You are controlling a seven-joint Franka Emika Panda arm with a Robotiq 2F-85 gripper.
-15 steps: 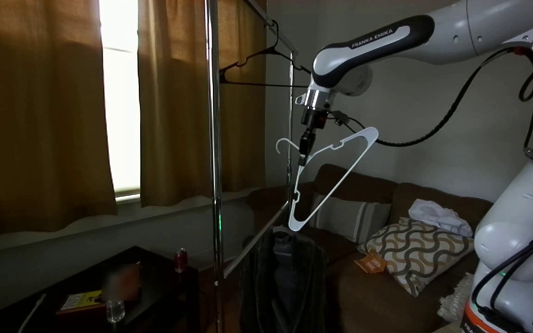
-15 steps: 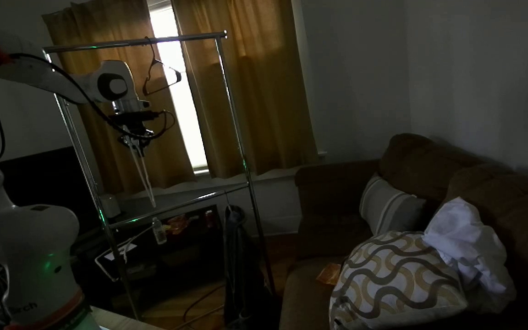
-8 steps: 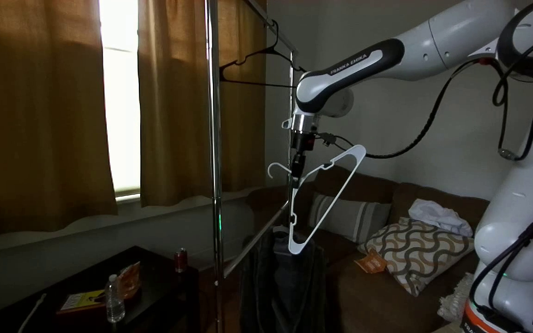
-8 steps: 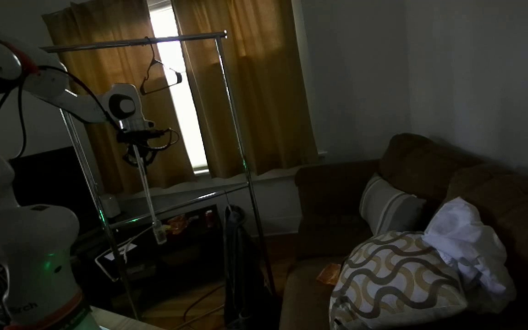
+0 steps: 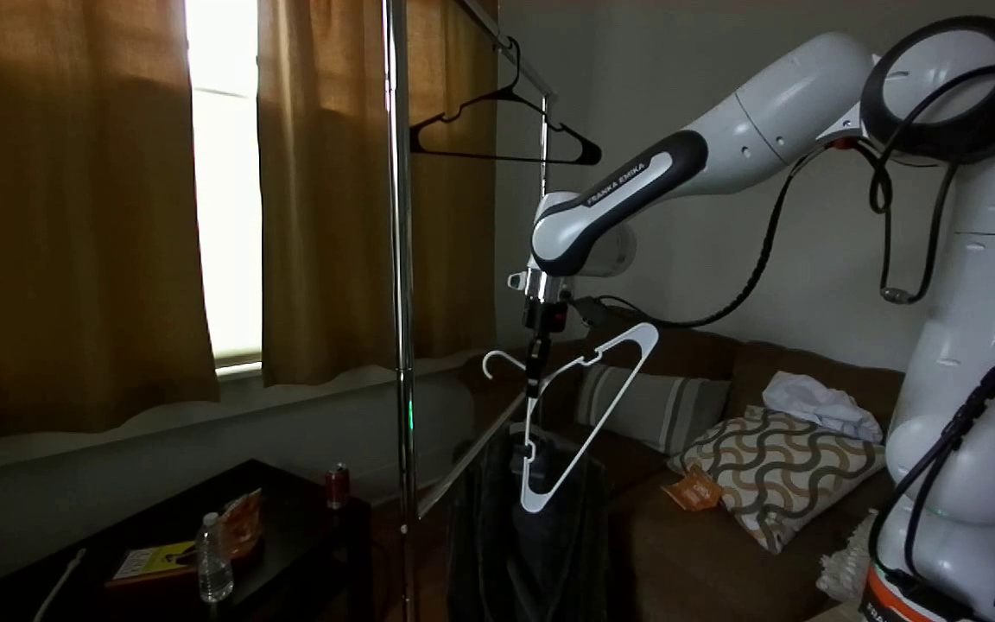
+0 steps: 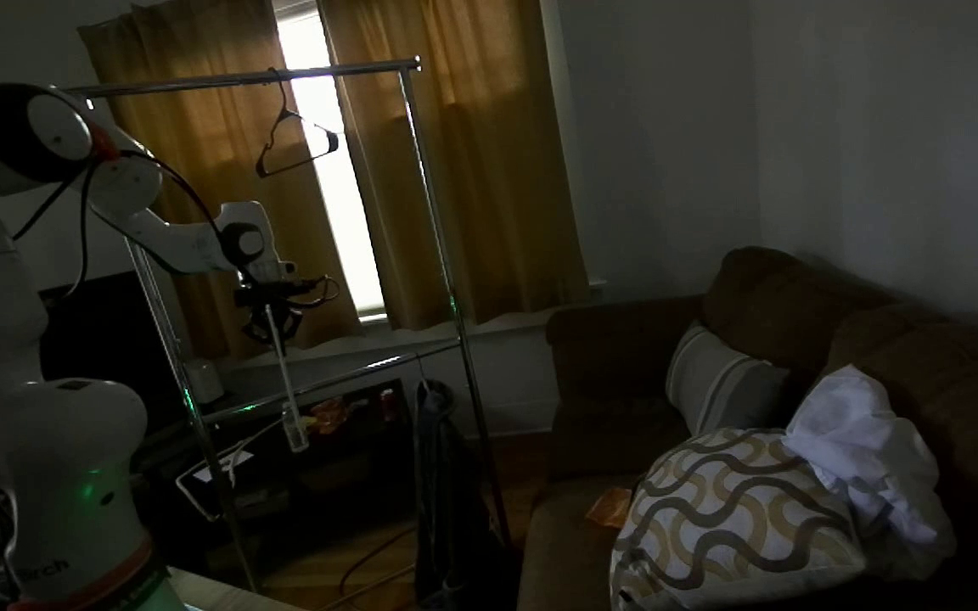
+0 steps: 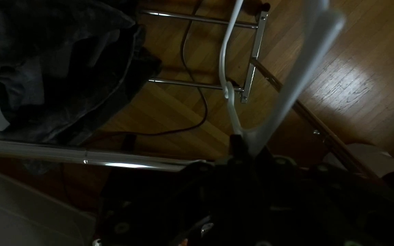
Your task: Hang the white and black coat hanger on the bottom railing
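The white and black coat hanger (image 5: 535,500) is gripped near its neck by my gripper (image 5: 534,385), tilted, with its curved hook (image 5: 497,354) pointing left in an exterior view. In the wrist view the hanger's white fork (image 7: 255,137) sits between the dark fingertips; black parts do not show clearly. The bottom railing (image 5: 472,459) is the thin silvery bar low on the rack, also seen in an exterior view (image 6: 383,366). From the wrist, that silvery bar (image 7: 128,164) passes left of the jaws. The hook is above the railing's line; whether it touches cannot be told.
A dark coat (image 5: 497,527) hangs from the bottom railing beside the hanger. A dark hanger (image 5: 588,154) hangs on the upper crossbar. The rack's upright post (image 5: 401,259) stands on the left. A low table holds a bottle (image 5: 214,566) and a can (image 5: 337,486). Behind is a sofa (image 6: 625,356).
The arm has come down steadily, carrying the hanger lower and slightly left in an exterior view, down to about the railing's height. The grip on the hanger is unchanged.
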